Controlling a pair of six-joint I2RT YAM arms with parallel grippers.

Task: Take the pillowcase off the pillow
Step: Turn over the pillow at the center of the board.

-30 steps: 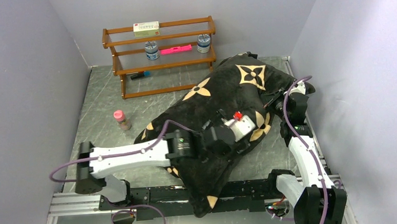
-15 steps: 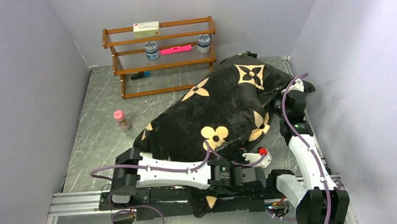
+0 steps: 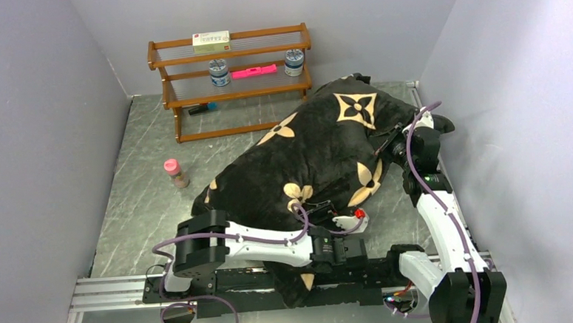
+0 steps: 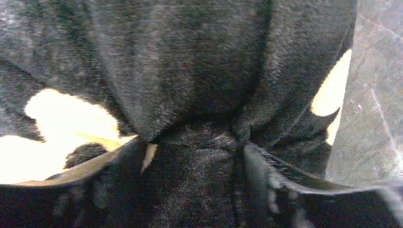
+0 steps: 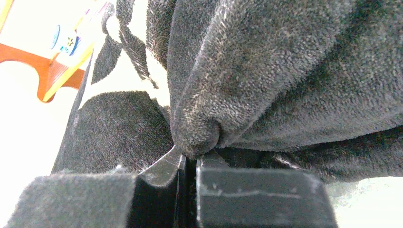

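Note:
The black plush pillowcase (image 3: 320, 145) with tan flower motifs lies diagonally across the table, and its near end hangs over the front rail. The white pillow is hidden inside it. My left gripper (image 3: 327, 217) is low at the near end. In the left wrist view (image 4: 192, 152) a thick wad of the pillowcase (image 4: 190, 71) is bunched between its fingers (image 4: 259, 159). My right gripper (image 3: 386, 145) is at the far right end. In the right wrist view (image 5: 192, 159) it is shut on a fold of the pillowcase (image 5: 266, 76).
A wooden shelf (image 3: 231, 75) with a box, two jars and a pink item stands at the back left; it also shows in the right wrist view (image 5: 47, 71). A pink-capped bottle (image 3: 174, 173) stands left of the pillowcase. Grey walls close both sides.
My left arm has come down at the pillowcase's near end and folded low. The pillowcase has shifted slightly. The right arm has hardly moved.

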